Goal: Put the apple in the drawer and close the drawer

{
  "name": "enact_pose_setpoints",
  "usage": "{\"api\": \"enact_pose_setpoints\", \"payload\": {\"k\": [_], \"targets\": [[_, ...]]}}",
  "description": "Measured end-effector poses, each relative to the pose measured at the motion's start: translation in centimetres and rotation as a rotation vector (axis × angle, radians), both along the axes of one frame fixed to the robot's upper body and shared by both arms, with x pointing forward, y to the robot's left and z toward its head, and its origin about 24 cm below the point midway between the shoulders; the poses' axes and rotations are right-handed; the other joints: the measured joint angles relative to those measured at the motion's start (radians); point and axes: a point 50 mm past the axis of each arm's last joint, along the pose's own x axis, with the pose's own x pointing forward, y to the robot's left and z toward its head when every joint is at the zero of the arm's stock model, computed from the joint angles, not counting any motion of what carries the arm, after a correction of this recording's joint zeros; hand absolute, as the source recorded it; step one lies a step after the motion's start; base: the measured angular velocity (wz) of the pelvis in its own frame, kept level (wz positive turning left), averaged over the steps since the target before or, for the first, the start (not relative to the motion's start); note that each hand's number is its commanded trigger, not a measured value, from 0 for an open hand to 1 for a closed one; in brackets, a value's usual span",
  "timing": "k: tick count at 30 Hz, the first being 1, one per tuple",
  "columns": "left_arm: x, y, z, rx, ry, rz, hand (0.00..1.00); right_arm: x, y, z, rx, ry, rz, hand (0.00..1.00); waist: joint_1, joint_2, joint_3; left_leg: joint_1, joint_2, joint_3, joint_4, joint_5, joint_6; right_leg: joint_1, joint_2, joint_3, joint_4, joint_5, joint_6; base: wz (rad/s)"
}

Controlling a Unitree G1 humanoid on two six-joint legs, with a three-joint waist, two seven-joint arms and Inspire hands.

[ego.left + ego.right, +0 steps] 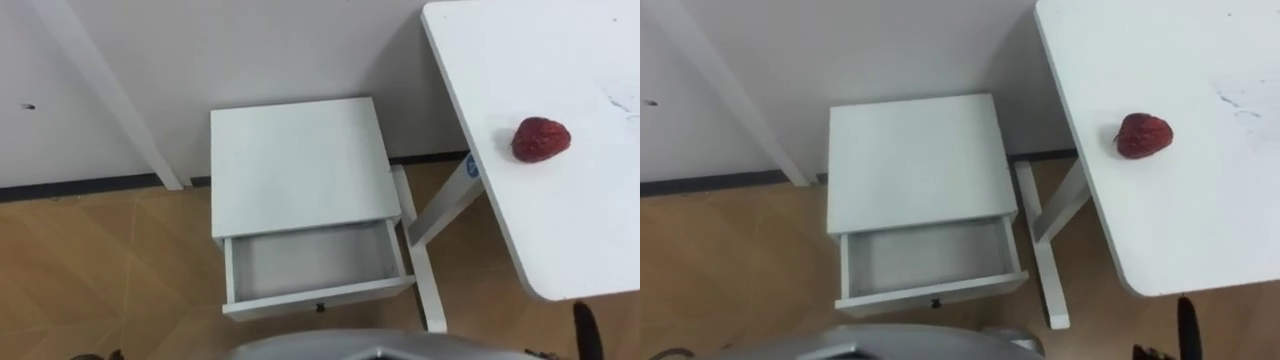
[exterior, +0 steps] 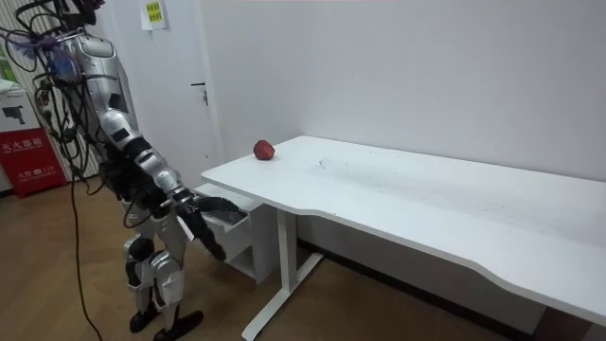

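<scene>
Right hand (image 1: 583,322) low (fingers straight).

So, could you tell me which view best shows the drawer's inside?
The left eye view: it looks down into the open drawer, near centre. The right eye view shows nearly the same; the room view catches its side, not its inside.

White wall (image 1: 300,40) meets a wood-pattern floor (image 1: 100,270) at a dark baseboard (image 1: 80,187). A small white cabinet (image 1: 295,160) stands against the wall, and just beside it is the white surface (image 1: 560,230) on white legs (image 1: 432,215). At the room view's left is a pale door (image 2: 175,95).
</scene>
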Motion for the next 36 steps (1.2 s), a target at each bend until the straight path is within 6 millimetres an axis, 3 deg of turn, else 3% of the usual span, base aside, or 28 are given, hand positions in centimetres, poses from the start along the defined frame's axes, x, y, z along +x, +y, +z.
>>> {"api": "enact_pose_setpoints", "payload": {"k": [4, 6, 9, 11, 13, 14, 17, 23, 25, 26, 29, 36], "targets": [[0.3, 0.5, 0.3, 0.020, -0.033, 0.016, 0.00, 1.6, -2.0, 2.3, -0.077, -0.037, -0.067, 0.00, -0.011, -0.014, -0.0001, -0.005, 0.001, 0.000, -0.005, 0.000, 0.000, 0.002, 0.002, -0.002, -0.004, 0.000, 0.000, 0.00], [0.1, 0.7, 0.5, 0.029, -0.034, 0.014, 0.00, 2.5, -3.2, 4.0, -0.121, -0.072, -0.098, 0.00, -0.016, -0.010, 0.0018, -0.005, 0.001, 0.003, -0.004, 0.000, 0.000, -0.001, 0.002, 0.002, 0.000, 0.000, 0.000, -0.04], [0.2, 1.2, 0.8, 0.049, -0.052, 0.005, 0.00, 4.3, -5.5, 7.2, -0.264, -0.068, -0.084, 0.00, -0.028, -0.006, 0.0007, -0.005, 0.000, 0.001, -0.005, 0.000, 0.000, 0.000, 0.004, 0.013, -0.001, 0.000, 0.000, 0.01], [0.3, 1.2, 0.8, 0.049, -0.058, -0.001, 0.00, 5.9, -6.7, 10.5, -0.417, -0.065, -0.041, 0.00, -0.028, 0.002, 0.0005, -0.008, 0.001, 0.000, -0.006, 0.000, 0.000, -0.002, 0.005, 0.008, -0.003, 0.000, 0.000, 0.00], [0.4, 1.1, 0.7, 0.047, -0.057, -0.017, 0.00, 6.9, -7.2, 12.6, -0.535, -0.028, -0.003, 0.00, -0.026, 0.006, -0.0021, -0.019, 0.002, 0.000, -0.004, 0.000, 0.000, -0.014, 0.006, 0.010, -0.002, 0.001, 0.000, 0.00], [0.6, 1.1, 0.8, 0.047, -0.061, -0.028, 0.00, 7.4, -7.3, 13.7, -0.627, 0.012, 0.040, 0.00, -0.024, 0.009, 0.0010, -0.021, 0.003, 0.001, -0.004, 0.000, 0.000, -0.017, 0.007, 0.016, -0.002, 0.001, -0.002, -0.03], [0.7, 0.7, 0.6, 0.039, -0.053, -0.059, 0.00, 8.4, -7.0, 15.5, -0.785, 0.100, 0.128, 0.00, -0.011, 0.016, 0.0001, -0.020, 0.004, 0.002, -0.004, 0.000, -0.001, -0.017, 0.009, 0.012, -0.004, 0.002, -0.002, 0.00], [1.1, 0.5, 0.6, 0.041, -0.057, -0.105, 0.00, 10.5, -5.5, 16.5, -1.051, 0.284, 0.363, 0.00, 0.025, 0.021, -0.0024, -0.018, 0.004, 0.004, -0.001, 0.000, -0.001, -0.017, 0.008, 0.021, -0.003, 0.002, -0.002, -0.01], [1.0, 0.5, 0.6, 0.040, -0.056, -0.107, 0.00, 11.0, -5.1, 16.6, -1.095, 0.301, 0.419, 0.00, 0.030, 0.018, -0.0015, -0.018, 0.004, 0.003, -0.001, 0.000, -0.001, -0.017, 0.008, 0.021, -0.004, 0.002, -0.002, 0.00], [1.0, 0.4, 0.6, 0.039, -0.054, -0.112, 0.00, 11.5, -4.7, 16.6, -1.124, 0.310, 0.461, 0.00, 0.034, 0.009, 0.0036, -0.019, 0.004, 0.003, -0.001, 0.000, -0.001, -0.018, 0.008, 0.020, -0.004, 0.002, -0.002, 0.00], [1.2, 0.2, 0.5, 0.034, -0.051, -0.132, 0.00, 12.6, -3.8, 16.6, -1.173, 0.308, 0.579, 0.00, 0.039, 0.006, 0.0012, -0.030, 0.004, 0.001, -0.003, 0.000, -0.001, -0.026, 0.007, 0.014, -0.004, 0.002, -0.002, 0.00], [1.5, -0.1, 0.4, -0.001, -0.052, -0.159, 0.00, 14.0, -2.5, 16.4, -1.281, 0.301, 0.810, 0.00, 0.059, -0.009, 0.0056, -0.027, 0.005, -0.002, 0.003, 0.001, -0.001, -0.021, 0.005, 0.000, -0.009, 0.003, -0.003, 0.01]]}}
